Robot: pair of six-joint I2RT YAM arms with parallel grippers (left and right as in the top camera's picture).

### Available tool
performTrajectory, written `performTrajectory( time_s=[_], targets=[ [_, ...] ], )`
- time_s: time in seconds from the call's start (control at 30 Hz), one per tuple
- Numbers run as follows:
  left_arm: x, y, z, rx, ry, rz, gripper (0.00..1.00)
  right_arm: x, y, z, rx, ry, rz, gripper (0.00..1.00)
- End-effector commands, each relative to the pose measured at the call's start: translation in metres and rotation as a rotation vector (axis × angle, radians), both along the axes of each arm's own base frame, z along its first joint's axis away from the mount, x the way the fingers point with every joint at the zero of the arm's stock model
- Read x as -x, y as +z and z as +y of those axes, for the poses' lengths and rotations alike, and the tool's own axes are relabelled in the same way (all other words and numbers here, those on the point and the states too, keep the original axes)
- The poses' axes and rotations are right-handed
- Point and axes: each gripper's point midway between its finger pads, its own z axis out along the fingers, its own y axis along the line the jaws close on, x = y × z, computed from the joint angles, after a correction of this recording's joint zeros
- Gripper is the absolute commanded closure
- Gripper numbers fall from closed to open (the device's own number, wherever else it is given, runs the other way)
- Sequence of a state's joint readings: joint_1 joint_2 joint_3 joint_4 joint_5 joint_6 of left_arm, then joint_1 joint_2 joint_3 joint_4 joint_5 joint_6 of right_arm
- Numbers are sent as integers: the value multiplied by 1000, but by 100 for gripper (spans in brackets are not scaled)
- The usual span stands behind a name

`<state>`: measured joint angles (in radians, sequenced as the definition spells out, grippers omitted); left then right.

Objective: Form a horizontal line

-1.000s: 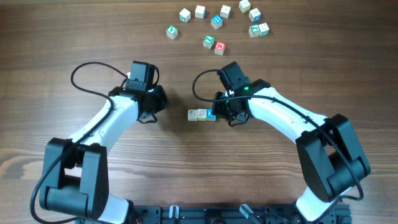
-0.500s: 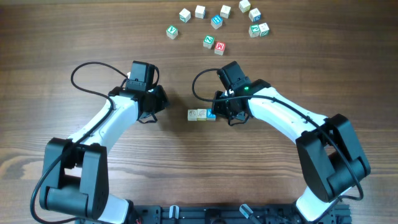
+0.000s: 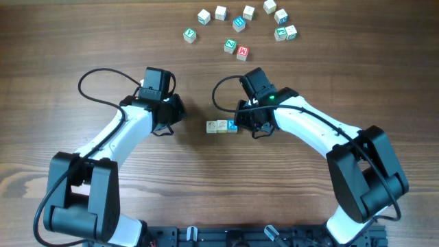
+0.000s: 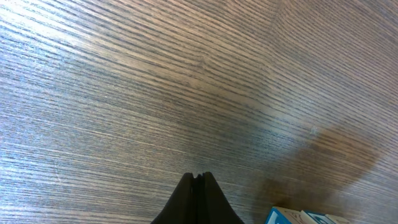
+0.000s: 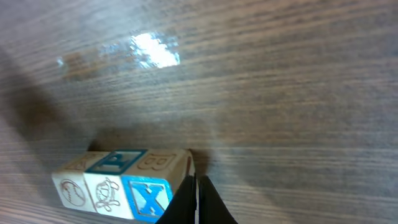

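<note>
Three small pale wooden letter cubes point(image 3: 221, 126) touched in a left-to-right row mid dark wooden table point(image 3: 206, 185), right gripper point(image 5: 194, 186) pinched shut just beside the blue X cube point(image 5: 148, 198), left gripper point(image 4: 196, 182) clenched on nothing, further left.

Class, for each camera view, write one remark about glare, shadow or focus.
Overhead: even light, sharp throughout, no glare. Left wrist: a pale sheen on the table, with a soft shadow at lower right. Right wrist: a bright glare patch above the row of cubes, and dark shadow at the left edge.
</note>
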<state>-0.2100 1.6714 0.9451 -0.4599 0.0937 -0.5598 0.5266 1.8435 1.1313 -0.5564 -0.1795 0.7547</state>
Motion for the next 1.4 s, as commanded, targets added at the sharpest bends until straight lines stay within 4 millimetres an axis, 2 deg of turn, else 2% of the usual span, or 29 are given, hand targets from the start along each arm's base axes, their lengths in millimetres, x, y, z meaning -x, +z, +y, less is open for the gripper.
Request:
performTrajectory(
  time_s=[0.0, 0.17, 0.43, 0.7, 0.83, 0.93, 1.03, 1.2, 1.37],
  targets=[
    [1, 3, 5, -13, 12, -12, 96, 4, 9, 5, -37, 7, 13, 96],
    [1, 3, 5, -13, 12, -12, 95, 10, 12, 15, -96, 27, 44, 95],
    [1, 3, 5, -13, 12, -11, 96, 11, 12, 16, -103, 29, 50, 96],
    [1, 3, 5, -13, 12, -11, 96, -3, 9, -3, 9, -11, -24, 96],
    [1, 3, 5, -13, 12, -11, 96, -8, 26, -3, 3, 16, -78, 96],
    [1, 5, 5, -12, 12, -16, 96, -15, 52, -14, 20, 5, -157, 96],
    [1, 24, 5, -4, 12, -53, 96, -20, 91, -32, 17, -13, -251, 96],
    [-1, 98, 9, 14, 20, -262, 96, -17, 148, -62, 31, -70, -392, 96],
    [29, 162, 28, -46, 21, -418, 96, -3, 195, -89, 80, -110, -530, 96]
  ],
)
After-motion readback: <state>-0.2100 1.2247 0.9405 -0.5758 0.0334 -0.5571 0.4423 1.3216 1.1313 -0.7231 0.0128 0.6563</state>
